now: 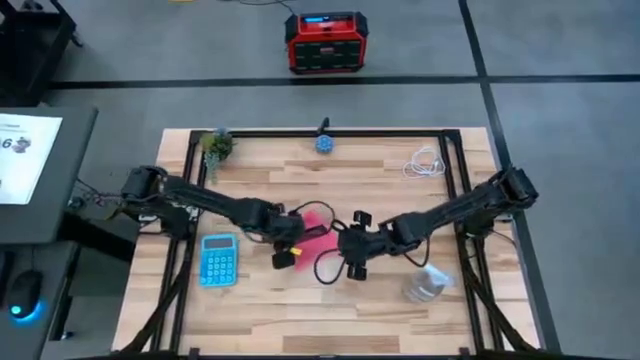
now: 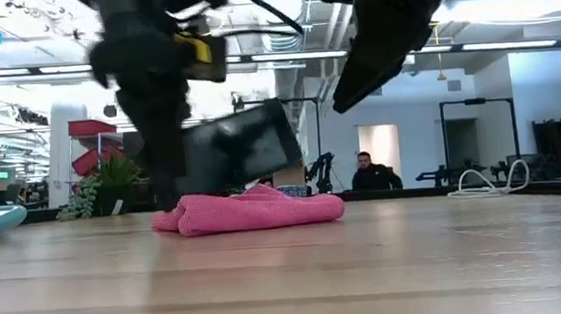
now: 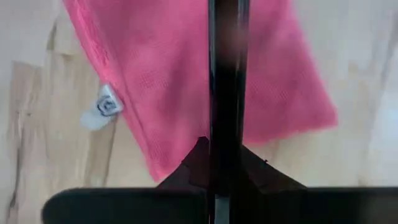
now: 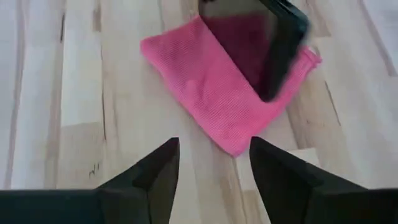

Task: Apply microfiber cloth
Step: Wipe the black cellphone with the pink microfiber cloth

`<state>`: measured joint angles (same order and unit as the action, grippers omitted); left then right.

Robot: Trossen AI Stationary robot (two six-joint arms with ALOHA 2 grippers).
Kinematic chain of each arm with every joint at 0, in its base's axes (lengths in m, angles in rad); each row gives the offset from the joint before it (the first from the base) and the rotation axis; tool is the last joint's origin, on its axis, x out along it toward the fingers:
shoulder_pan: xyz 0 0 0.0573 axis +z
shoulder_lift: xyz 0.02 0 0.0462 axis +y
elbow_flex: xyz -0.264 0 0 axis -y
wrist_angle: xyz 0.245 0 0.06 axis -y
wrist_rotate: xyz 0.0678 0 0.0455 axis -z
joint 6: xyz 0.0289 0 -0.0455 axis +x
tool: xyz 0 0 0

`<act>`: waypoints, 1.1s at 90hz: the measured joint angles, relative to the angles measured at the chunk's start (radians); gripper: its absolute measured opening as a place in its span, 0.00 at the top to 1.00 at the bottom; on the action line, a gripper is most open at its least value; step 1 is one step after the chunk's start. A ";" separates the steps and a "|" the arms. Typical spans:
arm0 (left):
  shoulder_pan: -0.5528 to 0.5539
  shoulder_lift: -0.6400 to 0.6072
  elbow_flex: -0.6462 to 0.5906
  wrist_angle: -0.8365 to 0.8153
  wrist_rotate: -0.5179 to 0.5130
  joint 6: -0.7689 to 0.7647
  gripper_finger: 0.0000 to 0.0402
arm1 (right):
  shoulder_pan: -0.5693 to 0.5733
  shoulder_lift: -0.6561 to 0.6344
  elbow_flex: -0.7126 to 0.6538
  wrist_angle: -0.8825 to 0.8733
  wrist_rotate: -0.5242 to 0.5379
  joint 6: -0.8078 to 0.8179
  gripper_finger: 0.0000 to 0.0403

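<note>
The left gripper [image 1: 291, 243] hangs over the middle of the table [image 1: 330, 310], clamped on the edge of a black phone [image 2: 242, 146], which it holds on edge and tilted, lifted just above the cloth [image 2: 252, 208]. In the left wrist view the phone [image 3: 227, 93] runs as a thin dark strip straight out from between the fingers, with the cloth [image 3: 199, 81] spread flat on the wood beneath it; a small white tag [image 3: 102, 109] sticks out at one hem of the cloth.

The cloth [image 1: 316, 226] lies directly under and just ahead of the left gripper, between the two grippers, loosely folded and resting on the table.

The right gripper [image 1: 357, 262] hovers just beside the cloth on its other side, its fingers [image 4: 155, 174] spread apart and holding nothing. From its wrist the cloth [image 4: 217, 93] lies just ahead of the fingertips, with the phone [image 4: 267, 43] leaning over the cloth's far part.

Near the left arm lies a calculator [image 1: 219, 259]; near the right arm lies a clear bottle [image 1: 426, 285].
</note>
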<state>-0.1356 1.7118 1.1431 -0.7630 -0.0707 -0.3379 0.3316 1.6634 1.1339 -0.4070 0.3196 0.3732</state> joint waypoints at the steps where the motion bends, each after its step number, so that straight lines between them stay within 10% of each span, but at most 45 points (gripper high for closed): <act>1: 0.001 0.011 0.007 -0.013 0.001 0.003 0.99 | 0.003 0.000 0.000 0.000 0.002 0.003 0.55; 29: 0.010 0.247 0.254 -0.265 0.017 0.099 0.99 | 0.099 0.011 0.000 0.018 0.054 0.068 0.56; 60: 0.055 0.177 0.299 -0.310 0.150 0.157 0.99 | 0.171 0.097 0.002 0.029 0.137 0.125 0.56; 99: 0.126 -0.073 -0.187 0.301 0.318 -0.020 0.98 | 0.231 0.195 0.002 0.099 0.304 0.154 0.56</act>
<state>-0.0095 1.6387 0.9558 -0.4619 0.2474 -0.3577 0.5628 1.8587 1.1355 -0.3084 0.6233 0.5268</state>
